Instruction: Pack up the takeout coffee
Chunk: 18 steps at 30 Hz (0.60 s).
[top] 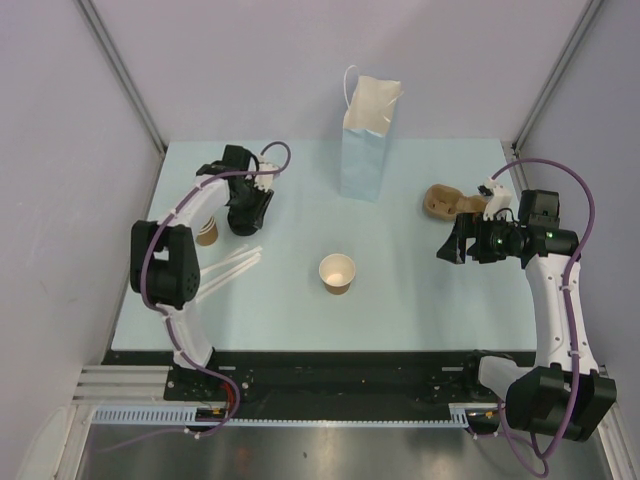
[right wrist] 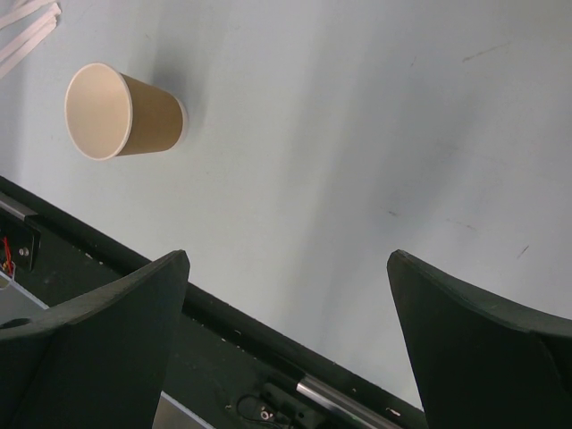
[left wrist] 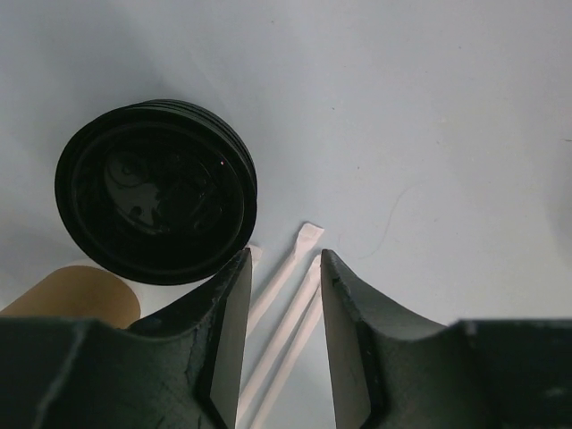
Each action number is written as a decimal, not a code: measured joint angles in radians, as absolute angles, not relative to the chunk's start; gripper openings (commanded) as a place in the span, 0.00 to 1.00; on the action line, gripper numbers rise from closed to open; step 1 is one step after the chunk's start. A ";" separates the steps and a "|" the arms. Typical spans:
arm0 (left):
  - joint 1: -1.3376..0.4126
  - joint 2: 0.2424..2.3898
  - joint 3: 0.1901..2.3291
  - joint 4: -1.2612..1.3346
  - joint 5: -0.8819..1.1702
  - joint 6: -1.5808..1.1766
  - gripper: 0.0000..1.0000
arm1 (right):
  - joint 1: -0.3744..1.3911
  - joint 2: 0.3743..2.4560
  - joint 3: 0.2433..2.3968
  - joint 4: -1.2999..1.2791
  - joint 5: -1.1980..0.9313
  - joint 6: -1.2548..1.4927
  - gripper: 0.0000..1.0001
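No lidded coffee cup shows in any view. A single kraft-brown paper cup stands upright and unlidded at the table's middle, and it also shows in the right wrist view. A stack of black lids lies just left of my left gripper's fingertips. My left gripper is narrowly open and empty, hovering over wrapped straws. My right gripper is wide open and empty, to the right of the cup and apart from it.
A pale blue paper bag stands open at the back centre. A stack of unlidded tan cups sits by the left arm. White straws lie at the front left. A brown item lies near the right gripper.
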<state>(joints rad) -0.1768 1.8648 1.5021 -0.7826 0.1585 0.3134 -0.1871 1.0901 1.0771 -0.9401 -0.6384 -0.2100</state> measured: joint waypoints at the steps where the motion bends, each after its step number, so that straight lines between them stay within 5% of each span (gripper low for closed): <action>1: -0.175 1.876 1.504 -0.781 0.159 0.313 0.41 | -0.187 1.090 1.077 -0.940 -0.638 -0.210 1.00; 18: -0.159 1.993 1.594 -0.780 0.159 0.314 0.36 | -0.187 1.108 1.077 -0.940 -0.638 -0.210 1.00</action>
